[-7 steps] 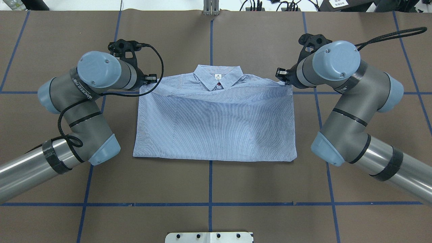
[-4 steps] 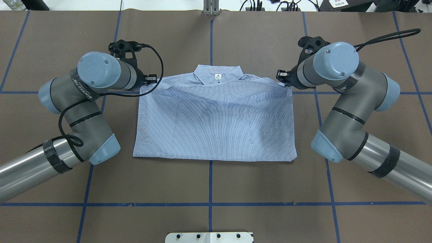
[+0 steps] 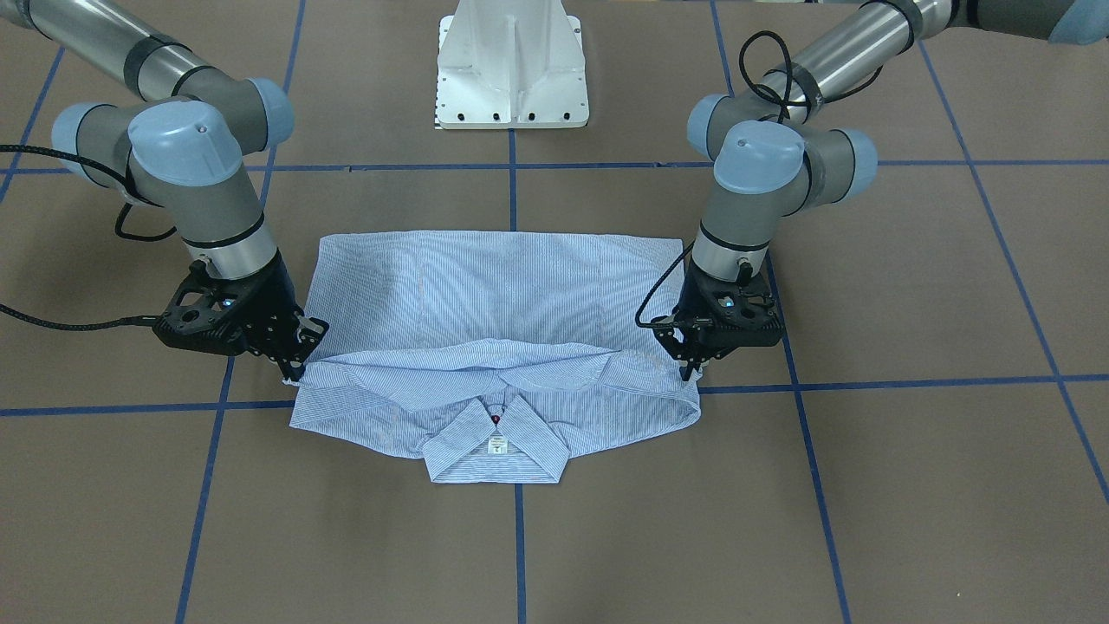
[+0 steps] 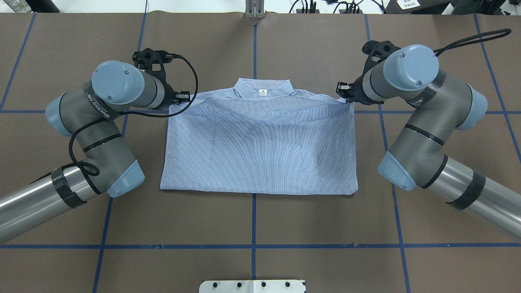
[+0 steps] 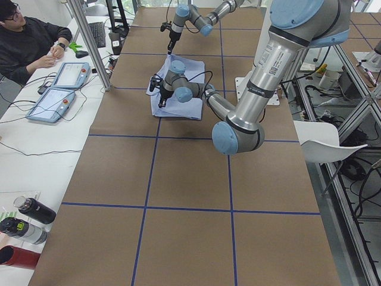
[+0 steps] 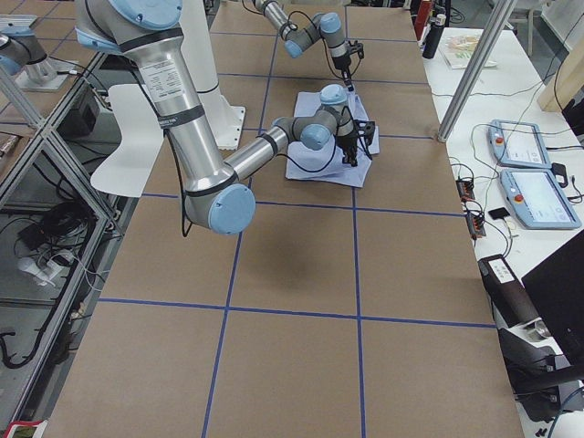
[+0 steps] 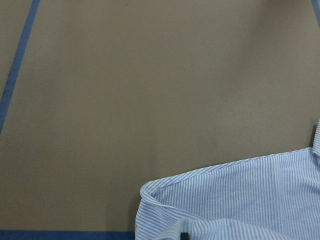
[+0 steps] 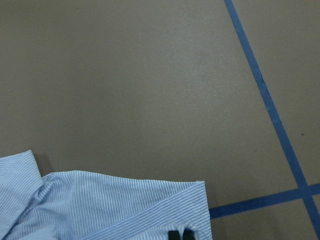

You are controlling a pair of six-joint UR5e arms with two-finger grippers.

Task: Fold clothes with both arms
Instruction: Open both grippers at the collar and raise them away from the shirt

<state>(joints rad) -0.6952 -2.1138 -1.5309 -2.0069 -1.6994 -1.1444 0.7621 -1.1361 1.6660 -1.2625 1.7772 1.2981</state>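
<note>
The light blue striped shirt [image 4: 260, 150] lies flat in the middle of the brown table, collar [image 4: 262, 85] at the far side. Its lower half is folded up over the chest, and the folded edge comes near the white neck label [image 4: 262, 92]. My left gripper [image 4: 185, 97] is shut on the left corner of that edge; it also shows in the front view [image 3: 690, 373]. My right gripper [image 4: 345, 97] is shut on the right corner [image 3: 295, 368]. Both hold the edge slightly off the shirt [image 3: 502, 286]. The wrist views show only shirt corners [image 7: 240, 200] [image 8: 100, 205] and bare table.
The white pedestal base [image 3: 511, 69] stands at the robot's side of the table. Blue tape lines [image 4: 254, 219] cross the brown surface. An operator [image 5: 30, 42] sits beyond the far edge with tablets [image 5: 59, 89]. Bottles [image 5: 24, 226] stand at the table's end.
The folded edge has moved farther toward the collar. In the top view it now covers the red button and the collar's front, which showed a second ago.
</note>
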